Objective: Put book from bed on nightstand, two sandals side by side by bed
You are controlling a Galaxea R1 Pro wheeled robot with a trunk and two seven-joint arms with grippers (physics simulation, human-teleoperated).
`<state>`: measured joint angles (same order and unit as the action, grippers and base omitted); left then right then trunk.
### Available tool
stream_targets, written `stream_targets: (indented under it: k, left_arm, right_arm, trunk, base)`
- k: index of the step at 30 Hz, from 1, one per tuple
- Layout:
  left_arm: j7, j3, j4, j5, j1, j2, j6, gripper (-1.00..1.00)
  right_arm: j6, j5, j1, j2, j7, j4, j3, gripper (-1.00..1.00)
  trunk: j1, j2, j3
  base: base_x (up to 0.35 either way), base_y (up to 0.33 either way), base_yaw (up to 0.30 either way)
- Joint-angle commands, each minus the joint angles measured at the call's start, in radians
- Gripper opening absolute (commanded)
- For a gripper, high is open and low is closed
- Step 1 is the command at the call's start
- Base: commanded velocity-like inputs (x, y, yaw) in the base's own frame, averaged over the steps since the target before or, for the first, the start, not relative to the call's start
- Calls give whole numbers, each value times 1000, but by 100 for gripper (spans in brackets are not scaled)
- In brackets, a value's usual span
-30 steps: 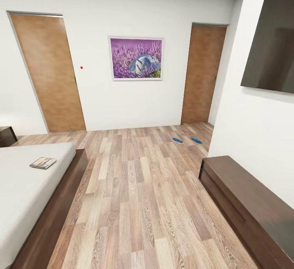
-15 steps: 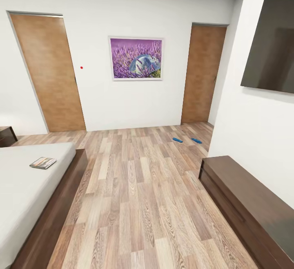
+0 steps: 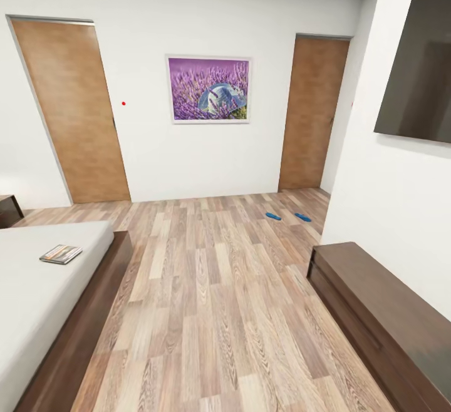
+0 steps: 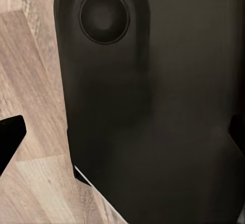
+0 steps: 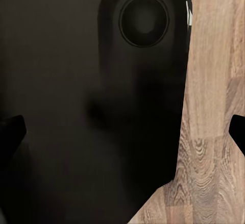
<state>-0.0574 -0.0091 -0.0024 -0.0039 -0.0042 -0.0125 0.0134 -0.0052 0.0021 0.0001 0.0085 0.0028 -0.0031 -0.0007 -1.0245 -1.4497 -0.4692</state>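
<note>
The book [image 3: 61, 254] lies flat on the pale-grey mattress of the bed [image 3: 37, 293] at the left. One dark nightstand [image 3: 8, 210] peeks in at the far left edge, beyond the bed. The two blue sandals [image 3: 273, 216] [image 3: 303, 217] rest on the wood floor by the far right door, a short gap between them. In the left wrist view, my left gripper [image 4: 122, 132] is open, its fingertips [image 4: 10, 137] wide apart over a dark robot part and floor. My right gripper [image 5: 122, 129] is open too, its fingertips [image 5: 11, 132] spread with nothing between them.
A long low dark-wood cabinet [image 3: 376, 312] lines the right wall under a black wall screen [image 3: 416, 67]. Two brown doors [image 3: 72, 111] [image 3: 313, 114] and a purple picture [image 3: 208, 89] are on the far wall. Wood floor [image 3: 213, 287] runs between bed and cabinet.
The whole head view has shifted slightly, so the camera has moved a little. Book and sandals lie where they were.
</note>
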Motion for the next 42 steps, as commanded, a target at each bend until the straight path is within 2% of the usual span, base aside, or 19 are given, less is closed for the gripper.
stream_targets:
  k: [1, 7, 26, 42]
  left_arm:
    - [-9, -1, 0, 0, 0, -1, 1, 100]
    - [-37, -1, -1, -1, 0, -1, 1, 100]
    - [-41, -2, -1, -1, 0, -1, -3, 100]
    - [-40, -2, -1, -1, 0, -1, -5, 100]
  right_arm:
    - [-1, 0, 0, 1, 0, 0, 0, 100]
    - [-2, 0, 0, 2, 0, 0, 1, 100]
    - [-3, 1, 0, 2, 0, 0, 4, 100]
    - [-4, 1, 0, 2, 0, 0, 4, 100]
  trunk:
    - [0, 0, -1]
    - [0, 0, -1]
    - [0, 0, -1]
    - [0, 0, -1]
  base:
    - [276, 2, 0]
    - [294, 1, 0]
    - [318, 3, 0]
    - [332, 81, 0]
